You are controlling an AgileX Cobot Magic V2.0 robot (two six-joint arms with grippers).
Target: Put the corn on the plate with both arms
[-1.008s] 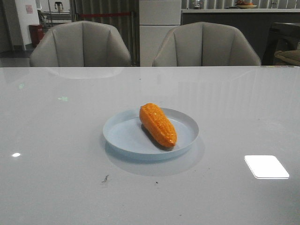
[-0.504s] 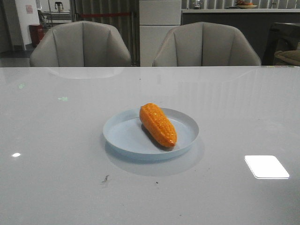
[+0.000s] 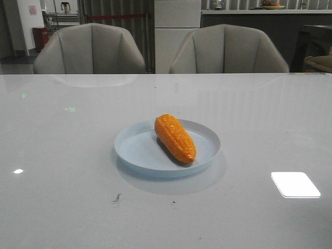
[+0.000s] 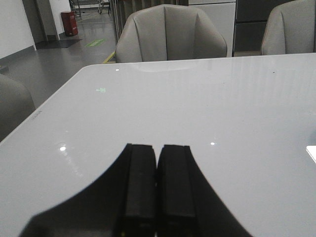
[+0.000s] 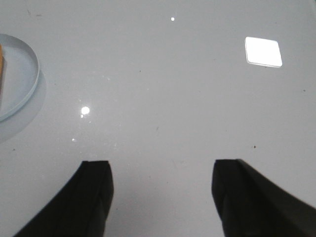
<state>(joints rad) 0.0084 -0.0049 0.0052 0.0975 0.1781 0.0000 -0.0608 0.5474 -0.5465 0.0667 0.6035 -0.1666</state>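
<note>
Orange and bumpy with kernel rows, the corn point(image 3: 175, 138) lies inside the pale blue plate point(image 3: 136, 150), slanting from the far rim toward the near right, its tapered end pointing near and right; its near end rests close to the plate's rim but whether it touches is hard to tell. Judging from how it lies, the placing looks done. It reads as a stiff, light, probably hollow moulded cob with a glossy skin, so it could slip under a pinch; the thick middle, gripped across the width, would be the surest hold, since the taper would squeeze out of the fingers. The plate is shallow with a low rim and sits on a smooth, shiny grey desk point(image 3: 62, 181), so a nudge would likely slide it. The left hand point(image 4: 157, 190) is closed, its two black fingers pressed together, holding nothing and looking out over bare desk. The right hand point(image 5: 162, 197) is spread wide and empty, hovering over the desk with the plate's edge point(image 5: 30, 69) and a sliver of corn well off to one side. Two grey upholstered chairs point(image 3: 89, 49) stand beyond the far edge. A bright light reflection point(image 3: 294, 184) lies near right, and small dark specks point(image 3: 116, 197) mark the near desk; nothing blocks access to the plate.
</note>
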